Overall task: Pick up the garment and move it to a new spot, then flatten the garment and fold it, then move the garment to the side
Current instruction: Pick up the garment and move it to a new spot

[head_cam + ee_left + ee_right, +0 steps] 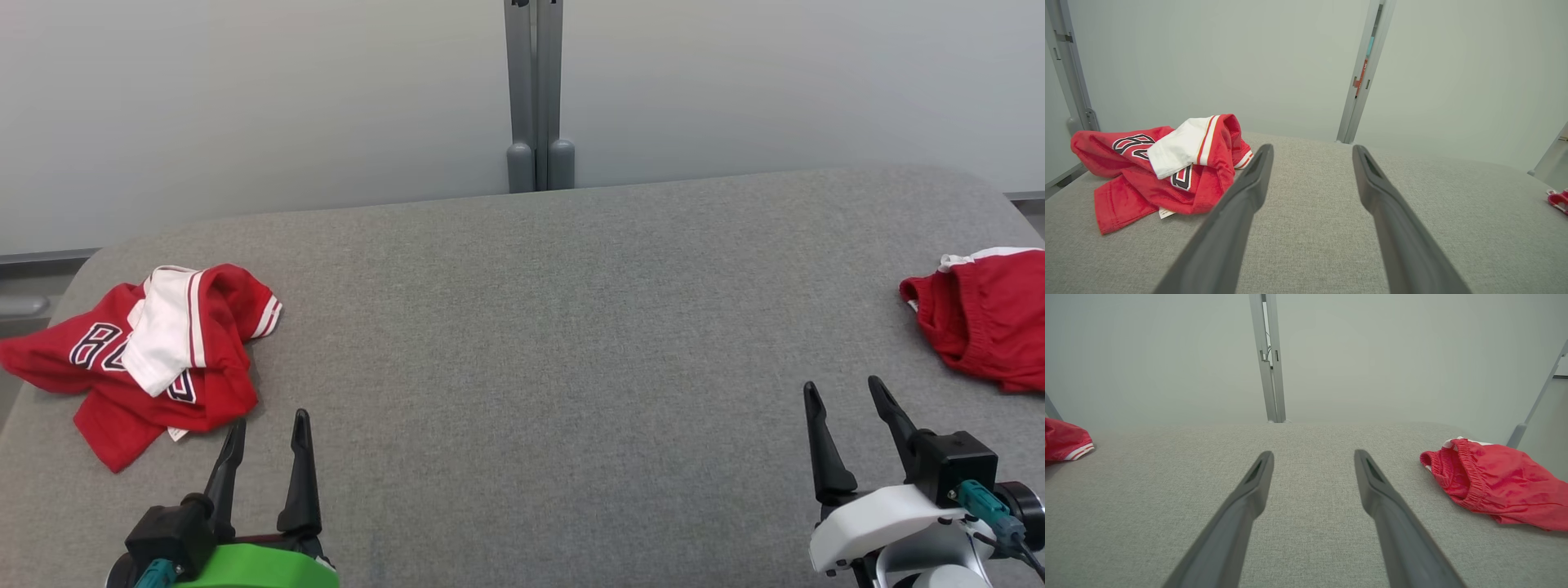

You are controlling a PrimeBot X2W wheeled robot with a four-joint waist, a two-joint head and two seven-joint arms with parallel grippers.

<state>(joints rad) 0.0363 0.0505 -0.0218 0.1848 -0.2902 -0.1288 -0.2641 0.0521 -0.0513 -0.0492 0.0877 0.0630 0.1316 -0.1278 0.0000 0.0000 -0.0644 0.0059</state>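
Note:
A crumpled red garment [139, 359], a jersey with white trim and dark lettering, lies at the left edge of the grey padded table [531, 327]. My left gripper [269, 420] stands open just right of it, near the front edge, with nothing between its fingers. In the left wrist view the jersey [1167, 171] sits left of the open left gripper [1312, 148]. A second red garment [988, 318], bunched shorts with an elastic waistband, lies at the right edge. My right gripper [842, 385] is open and empty, left of and nearer than the shorts [1498, 482].
A grey metal post [535, 98] stands against the pale wall behind the table's far edge. The table has rounded far corners, and both garments reach close to its side edges. Bare grey fabric spans the middle between the two grippers.

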